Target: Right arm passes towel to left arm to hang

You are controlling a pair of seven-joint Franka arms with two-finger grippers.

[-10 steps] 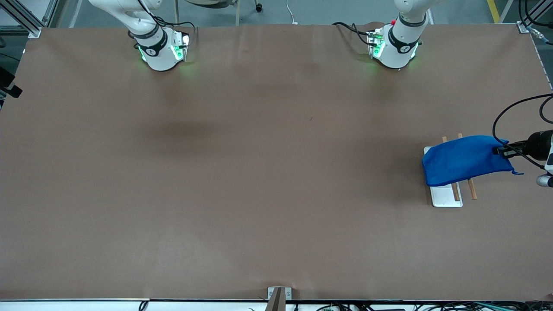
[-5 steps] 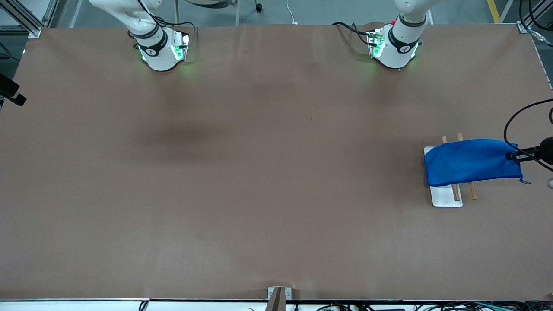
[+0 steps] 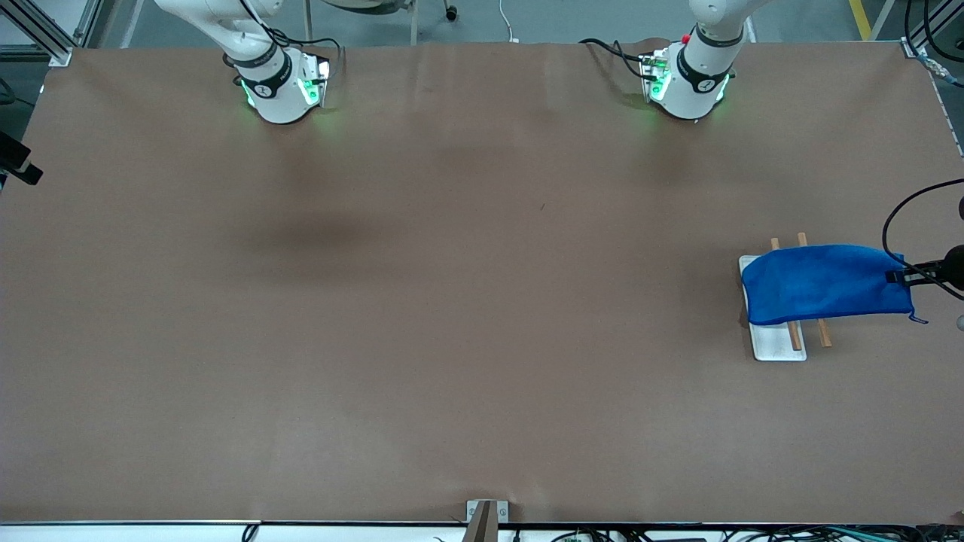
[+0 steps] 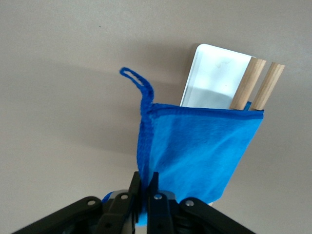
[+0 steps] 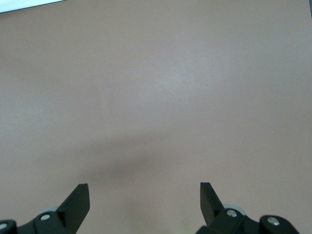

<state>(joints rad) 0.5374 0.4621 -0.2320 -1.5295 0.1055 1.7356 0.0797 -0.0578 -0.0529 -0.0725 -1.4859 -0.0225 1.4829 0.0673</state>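
Observation:
The blue towel (image 3: 825, 284) hangs over two wooden dowels (image 3: 823, 331) of a rack with a white base (image 3: 776, 342), toward the left arm's end of the table. My left gripper (image 3: 900, 275) is shut on the towel's edge and holds it level beside the rack. In the left wrist view the left gripper (image 4: 144, 178) pinches the towel (image 4: 195, 151) well away from its corner loop (image 4: 136, 80), with the dowels (image 4: 246, 83) and the base (image 4: 214, 73) under the cloth. My right gripper (image 5: 144, 192) is open and empty over bare brown table.
The two arm bases (image 3: 279, 90) (image 3: 685, 83) stand along the table edge farthest from the front camera. A black cable (image 3: 900, 218) loops above the left gripper. A small metal bracket (image 3: 486, 516) sits at the edge nearest the front camera.
My left gripper has drawn the towel's edge toward the left arm's end of the table. The towel now lies flatter and more stretched across the dowels.

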